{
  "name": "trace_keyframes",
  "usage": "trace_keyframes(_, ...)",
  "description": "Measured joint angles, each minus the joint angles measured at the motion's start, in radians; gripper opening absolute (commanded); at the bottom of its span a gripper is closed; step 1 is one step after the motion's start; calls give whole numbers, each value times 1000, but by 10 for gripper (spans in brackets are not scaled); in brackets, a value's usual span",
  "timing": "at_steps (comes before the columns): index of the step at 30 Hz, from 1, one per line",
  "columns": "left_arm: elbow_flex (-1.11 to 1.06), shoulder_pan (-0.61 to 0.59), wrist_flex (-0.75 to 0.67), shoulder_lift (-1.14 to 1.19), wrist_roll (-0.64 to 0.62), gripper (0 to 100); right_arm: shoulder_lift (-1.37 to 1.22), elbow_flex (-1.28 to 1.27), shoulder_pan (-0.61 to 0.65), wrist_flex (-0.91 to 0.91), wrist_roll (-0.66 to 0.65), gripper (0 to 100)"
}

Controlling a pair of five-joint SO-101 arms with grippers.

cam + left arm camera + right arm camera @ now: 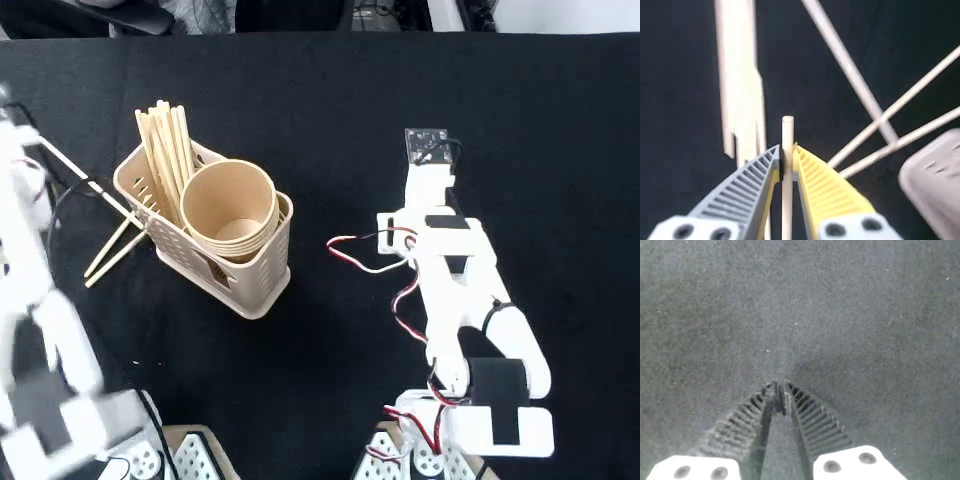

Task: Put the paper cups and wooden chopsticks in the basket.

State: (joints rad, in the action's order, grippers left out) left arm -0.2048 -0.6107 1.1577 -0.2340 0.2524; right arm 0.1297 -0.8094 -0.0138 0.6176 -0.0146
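Left gripper [787, 150]: grey and yellow fingers clamped on one wooden chopstick [787, 127], whose blunt end pokes just past the tips. Blurred pale strips [740, 90] run beside it, can't tell what they are. Beyond the tips, three loose chopsticks [883, 120] lie on the black table [685, 75], one crossing the other two, near a corner of the basket [935, 175].

High view: left arm [35, 310] sits along the 9 o'clock edge. The loose chopsticks lie at 8 to 9 o'clock of the basket. Two lie side by side pointing to 8 o'clock. The longer one runs off toward 10 o'clock, with its near end at the basket wall.

Basket is white and slotted, at about 9 o'clock of table centre. Paper cups [230, 200] are stacked upright in its 4 o'clock end. A chopstick bundle [165, 150] stands in its 11 o'clock end, its tips well above the rim.

Right gripper [779, 389]: fingers closed together with nothing between them, over bare table. High view: right arm [460, 290] is at 3 o'clock of the basket, well apart, with the gripper pointing to 12 o'clock. Red and white wires [365, 250] hang off its 9 o'clock side.
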Motion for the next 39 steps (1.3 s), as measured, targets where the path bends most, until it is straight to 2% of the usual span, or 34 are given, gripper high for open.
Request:
trace_keyframes(2,0,12,-3,-181,-37,29,0,0,0,0,0,15)
trace_keyframes(6,-15,57,-130,-574,-173,29,0,0,0,0,0,15)
trace_keyframes(9,-80,166,-321,-835,-256,29,0,0,0,0,0,15)
trace_keyframes(12,-167,281,-565,-973,-307,29,0,0,0,0,0,15)
trace_keyframes(14,-207,356,-707,-999,-324,29,0,0,0,0,0,15)
trace_keyframes(16,-269,411,-776,-1003,-328,29,0,0,0,0,0,15)
trace_keyframes(24,-325,436,-835,-1019,-338,29,0,0,0,0,0,15)
trace_keyframes(32,-448,466,-957,-1005,-338,29,0,0,0,0,0,15)
trace_keyframes(39,-454,466,-980,-885,-338,29,0,0,0,0,0,15)
